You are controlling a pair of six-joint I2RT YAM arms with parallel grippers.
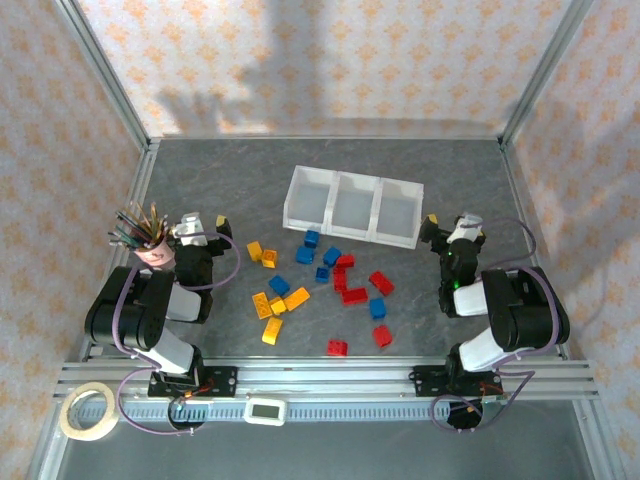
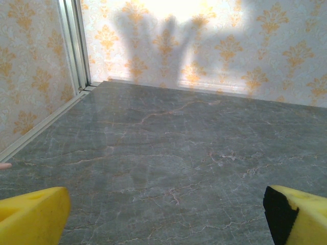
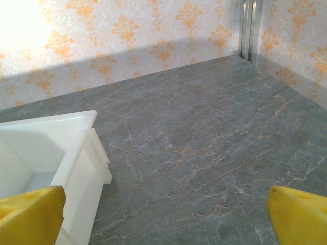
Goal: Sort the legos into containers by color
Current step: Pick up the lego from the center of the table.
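Blue, red and yellow-orange legos lie scattered on the grey table in front of the tray, among them a yellow one (image 1: 262,303), a blue one (image 1: 304,255) and a red one (image 1: 353,295). The containers are three adjoining compartments of a white tray (image 1: 350,233), and all look empty. My left gripper (image 1: 207,222) stands open to the left of the bricks, over bare table (image 2: 166,217). My right gripper (image 1: 450,222) is open just right of the tray. In the right wrist view the tray's corner (image 3: 51,148) sits beside the left yellow finger (image 3: 30,217), with nothing between the jaws (image 3: 166,217).
A pink cup of pencils (image 1: 148,245) stands close beside the left arm. A tape roll (image 1: 88,412) and a small white device (image 1: 266,410) lie on the front rail. Patterned walls and metal posts enclose the table on three sides.
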